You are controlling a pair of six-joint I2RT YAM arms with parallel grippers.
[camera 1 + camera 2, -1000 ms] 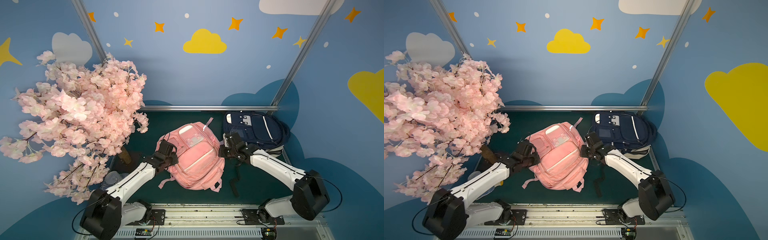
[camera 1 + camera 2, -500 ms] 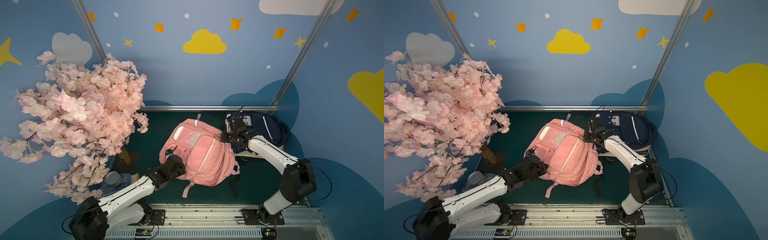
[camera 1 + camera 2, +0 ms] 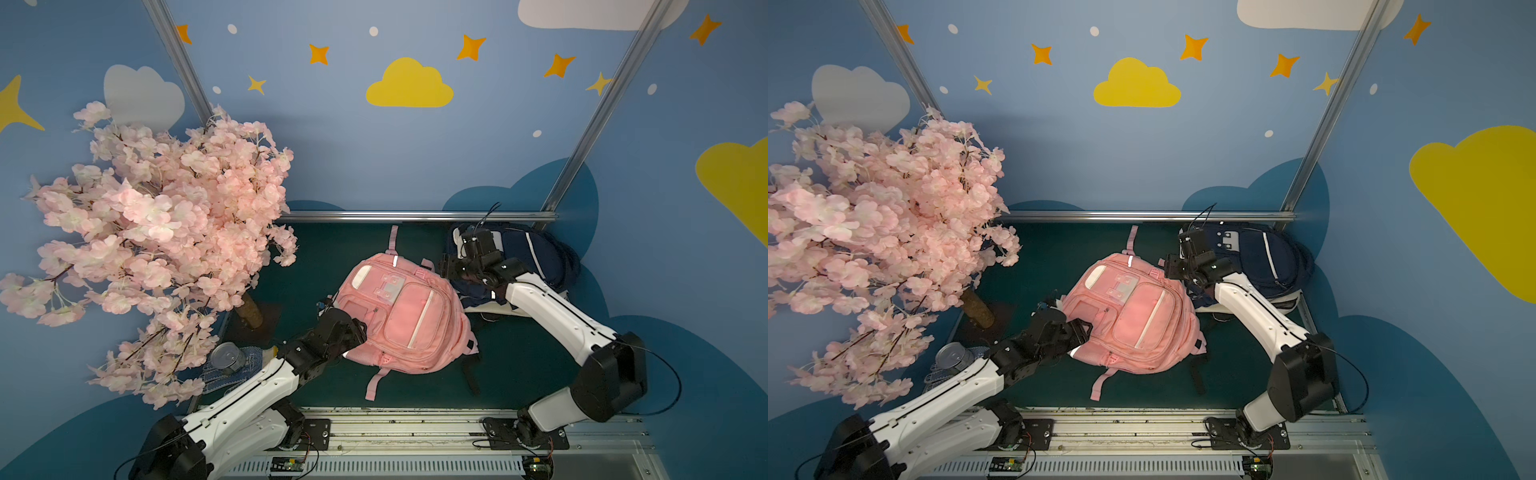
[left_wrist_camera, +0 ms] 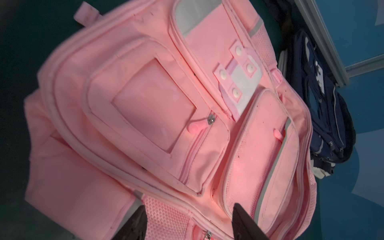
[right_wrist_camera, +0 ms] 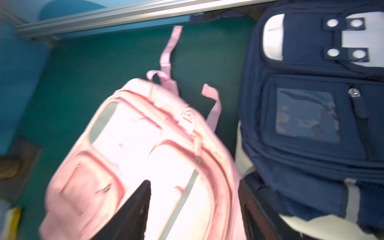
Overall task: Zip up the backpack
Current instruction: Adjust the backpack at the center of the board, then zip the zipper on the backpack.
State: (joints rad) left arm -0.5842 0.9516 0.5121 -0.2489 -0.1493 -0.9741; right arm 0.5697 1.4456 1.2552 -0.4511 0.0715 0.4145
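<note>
An artificial cherry-blossom tree (image 3: pixel 158 232) fills the left of the workcell, with a tin can (image 3: pixel 227 357) standing below its branches. Next to it the left gripper (image 3: pixel 359 330) sits at the near left edge of the pink backpack (image 3: pixel 405 316). In the left wrist view its fingers (image 4: pixel 137 222) stand apart over the mesh side panel, gripping nothing; whether they touch the fabric cannot be told. The backpack lies front-up in the middle of the green mat (image 3: pixel 332 257), one pink strap (image 3: pixel 392 237) pointing toward the back rail, and a silver zipper slider (image 4: pixel 211 120) shows on its front pocket. At the backpack's far right corner the right gripper (image 3: pixel 451 268) hangs with its jaws parted and empty in a blurred wrist view. Just beside it a navy backpack (image 3: pixel 536 257) rests in the back right corner.
</note>
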